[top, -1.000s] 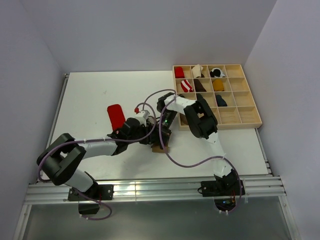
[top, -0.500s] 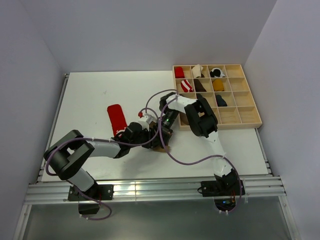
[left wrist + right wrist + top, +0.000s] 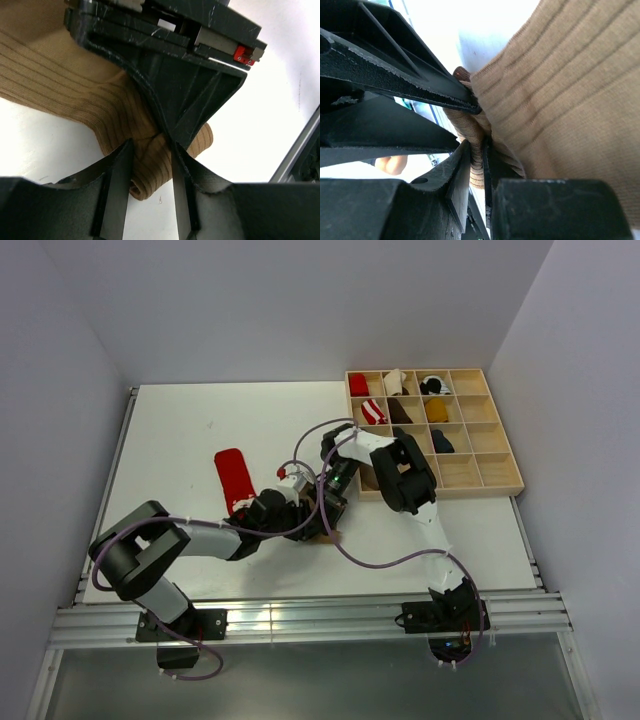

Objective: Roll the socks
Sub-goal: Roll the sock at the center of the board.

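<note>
Top external: left arm [image 3: 205, 536], right arm [image 3: 405, 478] converge low; right jaws narrow, pinching tan sock [image 3: 60, 85], left jaws still partly open.

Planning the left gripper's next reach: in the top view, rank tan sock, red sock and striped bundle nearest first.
1. Tan sock, at the left gripper's partly open fingers.
2. Red sock, to its left.
3. Striped bundle, in the tray at far right.

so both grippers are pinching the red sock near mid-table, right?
Not the red one. The wrist views show the right gripper shut on the ribbed tan sock and the left gripper still partly open at it. In the top view the red sock lies flat on the table to the left, with no gripper on it.
</note>
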You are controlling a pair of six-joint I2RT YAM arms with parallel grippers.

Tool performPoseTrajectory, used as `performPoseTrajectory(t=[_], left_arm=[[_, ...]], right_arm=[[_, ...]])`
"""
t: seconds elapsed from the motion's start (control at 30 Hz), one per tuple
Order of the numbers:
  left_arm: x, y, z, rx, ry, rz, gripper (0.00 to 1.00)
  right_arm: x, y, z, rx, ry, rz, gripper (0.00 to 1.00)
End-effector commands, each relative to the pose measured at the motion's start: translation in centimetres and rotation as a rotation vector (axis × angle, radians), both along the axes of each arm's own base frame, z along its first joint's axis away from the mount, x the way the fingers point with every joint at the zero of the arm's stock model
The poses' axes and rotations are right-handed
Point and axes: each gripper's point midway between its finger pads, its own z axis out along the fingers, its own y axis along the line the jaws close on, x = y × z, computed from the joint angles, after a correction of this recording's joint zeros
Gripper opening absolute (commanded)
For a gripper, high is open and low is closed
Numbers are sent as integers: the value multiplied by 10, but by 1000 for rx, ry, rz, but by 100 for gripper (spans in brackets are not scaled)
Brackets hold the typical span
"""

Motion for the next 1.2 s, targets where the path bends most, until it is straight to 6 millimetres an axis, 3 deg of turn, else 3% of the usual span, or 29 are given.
performPoseTrajectory(t=[0.0,0.37,0.57,0.73,0.9,1.17], left_arm=[[-14,20,-33,135,58,10,41],[-22,29,-56,196,150,51,21],[-30,29,-69,212,229,57,0],[-40,28,-76,211,317,60,0],[-47,31,-78,215,389,80,0],[-50,38,-76,139,554,122,0]], right_arm=[[22,-8,-17,-27,-87,6,18],[28,-5,-18,-27,-103,-18,18],[35,1,-5,24,-205,-41,26],[47,1,21,56,-334,-116,36],[77,-4,45,93,-488,-234,46],[100,-22,67,130,-568,-351,46]])
